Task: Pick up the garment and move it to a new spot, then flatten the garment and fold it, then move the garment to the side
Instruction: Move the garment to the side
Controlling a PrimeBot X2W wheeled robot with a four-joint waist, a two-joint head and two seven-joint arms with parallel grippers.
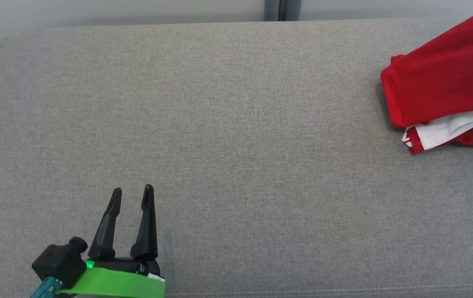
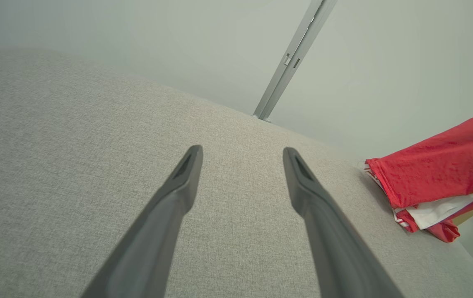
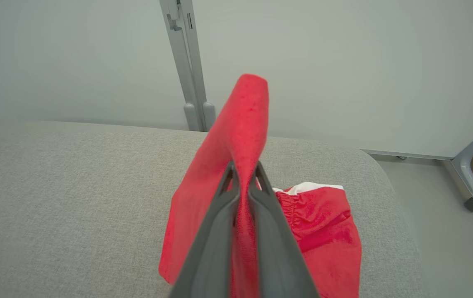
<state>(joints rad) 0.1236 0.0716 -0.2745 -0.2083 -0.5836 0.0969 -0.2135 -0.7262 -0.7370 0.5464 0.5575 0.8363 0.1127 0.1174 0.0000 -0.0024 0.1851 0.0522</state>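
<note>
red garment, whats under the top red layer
Under the upper fold of the red garment, white fabric pokes out, with more red below, on the grey cushion. Anything deeper in the pile is covered.

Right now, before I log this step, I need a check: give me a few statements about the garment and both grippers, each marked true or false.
1. The red garment sits at the right end of the grey upholstered surface. True.
2. On the right gripper the jaws stand open and empty. False: they are shut on a fold of the red garment.
3. On the left gripper the jaws stand open with nothing between them. True.
4. The red garment lies spread flat. False: it is bunched, with one fold raised.
</note>
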